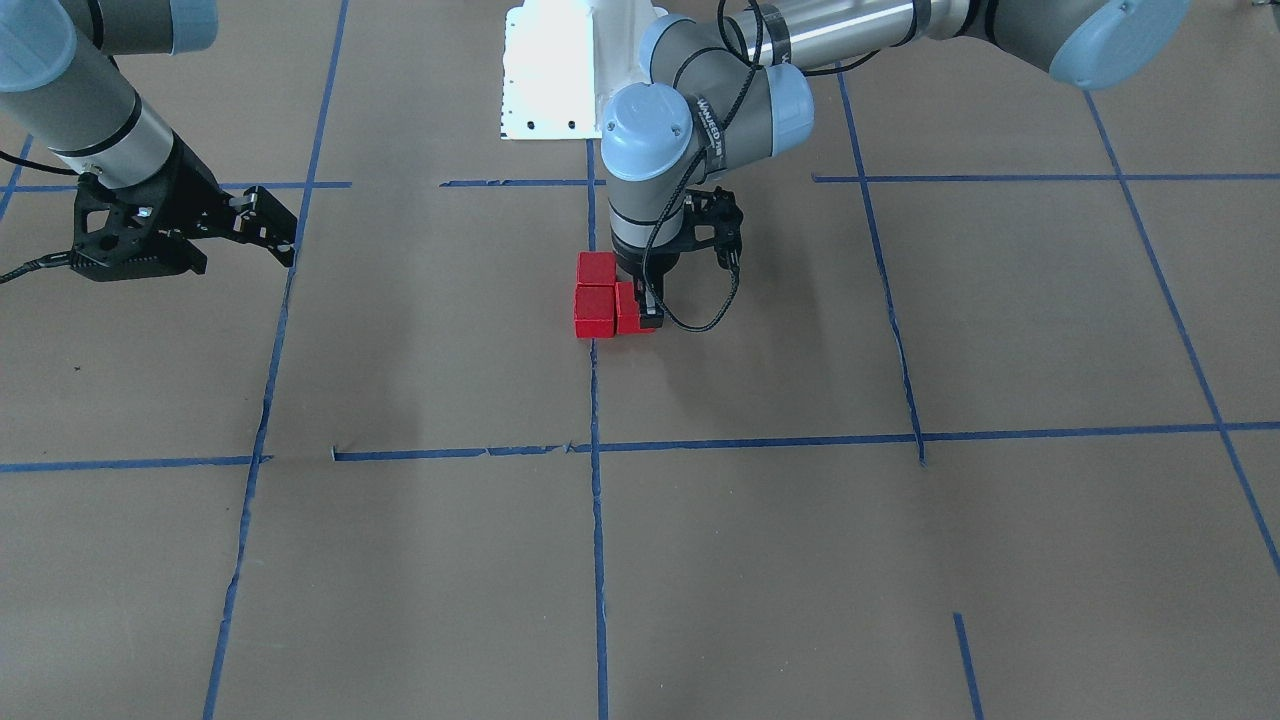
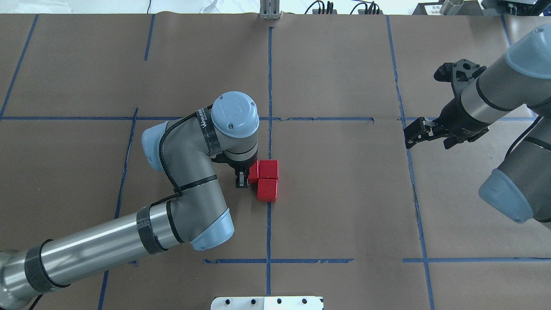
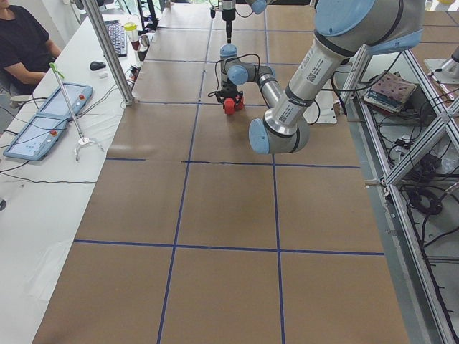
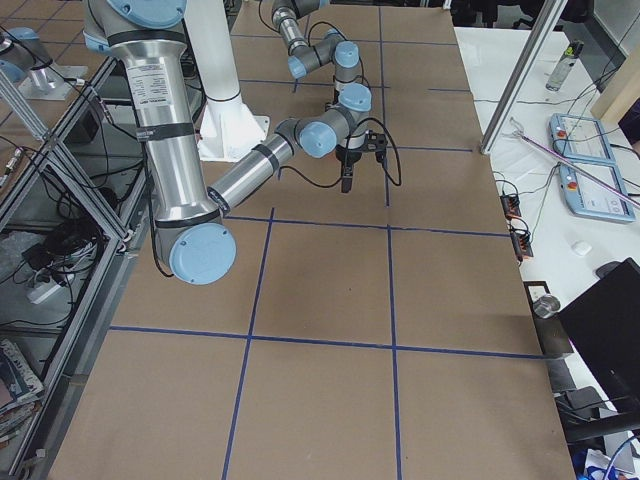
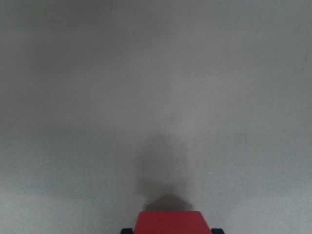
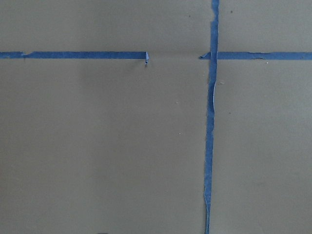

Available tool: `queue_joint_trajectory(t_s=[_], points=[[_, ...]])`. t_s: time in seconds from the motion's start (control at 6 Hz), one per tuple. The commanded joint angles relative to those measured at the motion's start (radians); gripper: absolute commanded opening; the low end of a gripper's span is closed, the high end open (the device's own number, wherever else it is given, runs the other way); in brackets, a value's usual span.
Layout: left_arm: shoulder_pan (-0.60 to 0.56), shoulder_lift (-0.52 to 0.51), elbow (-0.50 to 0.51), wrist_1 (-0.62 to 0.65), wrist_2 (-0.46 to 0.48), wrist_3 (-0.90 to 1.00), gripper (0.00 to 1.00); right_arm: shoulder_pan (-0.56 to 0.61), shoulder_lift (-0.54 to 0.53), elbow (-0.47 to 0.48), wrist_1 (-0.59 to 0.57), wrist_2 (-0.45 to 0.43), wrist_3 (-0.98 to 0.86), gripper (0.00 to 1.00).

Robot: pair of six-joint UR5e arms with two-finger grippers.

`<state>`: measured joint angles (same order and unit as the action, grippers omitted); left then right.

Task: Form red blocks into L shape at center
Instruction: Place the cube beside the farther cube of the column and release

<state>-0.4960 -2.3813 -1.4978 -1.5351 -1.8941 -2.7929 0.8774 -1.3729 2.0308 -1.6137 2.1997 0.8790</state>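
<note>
Three red blocks sit together at the center, on the vertical blue tape line (image 2: 269,129). Two of them (image 2: 268,168) (image 2: 267,190) lie one behind the other along the line. The third (image 2: 254,172) touches the farther one on its left side, so they make an L. My left gripper (image 2: 249,175) stands straight down over this third block (image 1: 630,310), its fingers on both sides of it and shut on it. The left wrist view shows that block (image 5: 168,223) between the fingertips, resting on the paper. My right gripper (image 2: 412,134) is open and empty, above the paper far to the right.
Brown paper with a blue tape grid (image 1: 592,450) covers the table. The white robot base plate (image 1: 550,70) is at the near edge, behind the blocks. A person and control tablets (image 3: 43,122) are at a side desk beyond the table.
</note>
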Motion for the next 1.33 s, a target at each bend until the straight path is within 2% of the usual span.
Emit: queue_joint_trajectory(t_s=[0.0, 0.5, 0.83, 1.0, 1.17], points=[[0.010, 0.001, -0.001, -0.008, 0.000, 0.003, 0.99, 0.000, 0.000, 0.000, 0.000, 0.000, 0.000, 1.00], [0.010, -0.003, -0.012, -0.007, 0.000, 0.003, 1.00, -0.001, 0.002, 0.000, 0.000, 0.000, 0.000, 1.00], [-0.042, -0.001, -0.099, 0.009, 0.004, 0.031, 1.00, 0.003, 0.002, 0.023, 0.000, 0.008, -0.002, 1.00], [-0.071, 0.026, -0.161, 0.029, 0.003, 0.182, 1.00, 0.035, 0.000, 0.029, -0.002, 0.008, -0.003, 1.00], [-0.102, 0.107, -0.261, 0.035, 0.003, 0.352, 1.00, 0.096, -0.012, 0.023, -0.009, 0.032, -0.014, 1.00]])
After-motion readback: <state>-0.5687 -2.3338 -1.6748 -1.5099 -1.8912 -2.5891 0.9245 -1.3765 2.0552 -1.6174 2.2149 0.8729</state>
